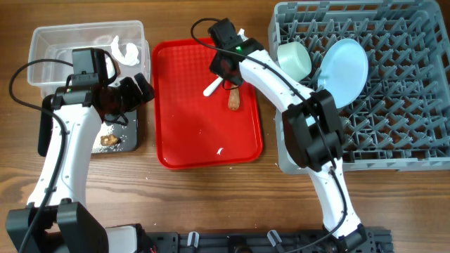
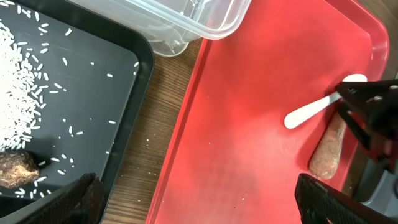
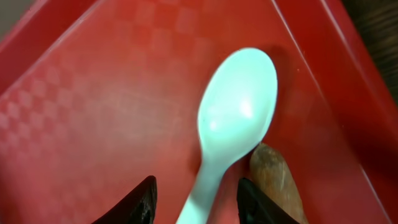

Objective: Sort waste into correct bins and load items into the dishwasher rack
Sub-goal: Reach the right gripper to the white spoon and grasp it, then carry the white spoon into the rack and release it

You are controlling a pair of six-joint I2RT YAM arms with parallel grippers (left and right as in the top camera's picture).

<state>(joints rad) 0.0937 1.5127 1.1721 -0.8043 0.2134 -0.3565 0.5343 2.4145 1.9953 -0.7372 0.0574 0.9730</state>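
A white spoon (image 1: 213,87) lies on the red serving tray (image 1: 190,119), beside an orange-brown carrot-like stick (image 1: 233,100). My right gripper (image 1: 226,77) hovers over the spoon, open, with a finger on each side of the handle (image 3: 205,193); the stick (image 3: 277,180) lies just right of it. My left gripper (image 1: 137,91) is open and empty over the edge between the black tray (image 2: 68,112) and the red tray (image 2: 249,137). The black tray holds loose white rice (image 2: 22,87) and a brown food lump (image 2: 15,169). The clear tub (image 1: 49,49) holds crumpled white paper (image 1: 126,53).
The grey dishwasher rack (image 1: 394,119) stands at the right with a pale blue plate (image 1: 344,67) and a bowl (image 1: 294,60) standing in it. A small white scrap (image 1: 220,151) lies at the front of the red tray.
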